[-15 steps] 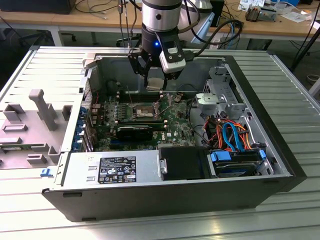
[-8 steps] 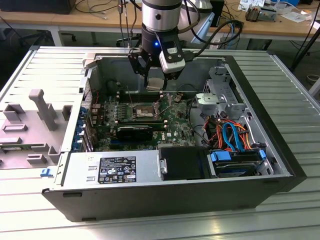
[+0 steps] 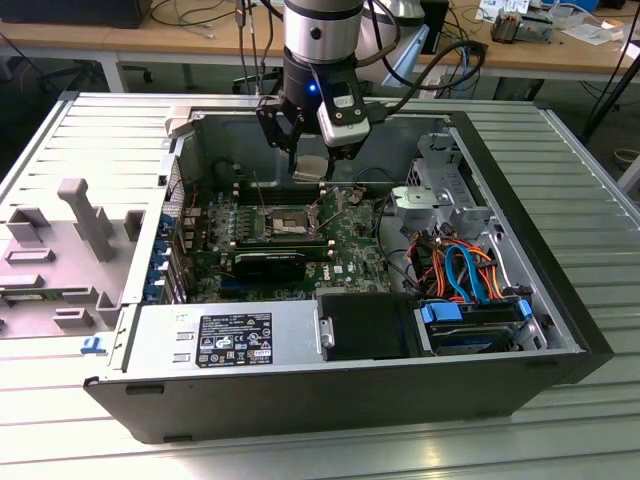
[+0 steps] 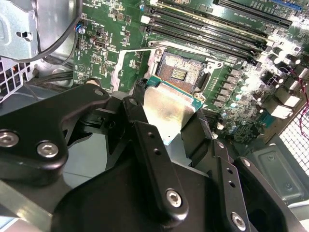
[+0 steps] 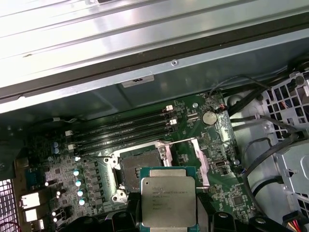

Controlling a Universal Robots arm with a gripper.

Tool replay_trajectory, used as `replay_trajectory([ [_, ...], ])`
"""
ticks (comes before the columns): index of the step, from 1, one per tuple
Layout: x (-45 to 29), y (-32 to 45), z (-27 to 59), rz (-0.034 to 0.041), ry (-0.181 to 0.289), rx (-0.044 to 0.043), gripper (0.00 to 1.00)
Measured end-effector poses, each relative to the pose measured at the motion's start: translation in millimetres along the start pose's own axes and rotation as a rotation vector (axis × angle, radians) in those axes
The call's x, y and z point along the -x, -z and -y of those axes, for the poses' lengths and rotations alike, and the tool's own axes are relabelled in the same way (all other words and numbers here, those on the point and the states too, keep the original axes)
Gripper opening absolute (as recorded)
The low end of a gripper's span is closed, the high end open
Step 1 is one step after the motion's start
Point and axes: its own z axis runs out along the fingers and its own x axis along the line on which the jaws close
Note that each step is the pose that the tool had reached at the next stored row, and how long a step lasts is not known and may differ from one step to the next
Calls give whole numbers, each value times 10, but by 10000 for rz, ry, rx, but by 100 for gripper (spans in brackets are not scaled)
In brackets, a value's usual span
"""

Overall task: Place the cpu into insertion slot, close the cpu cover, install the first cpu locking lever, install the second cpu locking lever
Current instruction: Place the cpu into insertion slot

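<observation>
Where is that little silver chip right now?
In the exterior view, the cpu sits gripped in the end effector, hovering above the open insertion slot, mid-case.

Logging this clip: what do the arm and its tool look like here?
The arm is a silver-grey cylinder with a black band and a small blue light. Black cables loop off it. The tool is black, with jointed link fingers fastened by silver screws. A grey-white camera box sits beside it.
</observation>
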Motion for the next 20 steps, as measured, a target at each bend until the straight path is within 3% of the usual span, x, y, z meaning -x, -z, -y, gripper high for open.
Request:
replay_trajectory([
  [20,0,-1,0,32,-355,4,55],
])
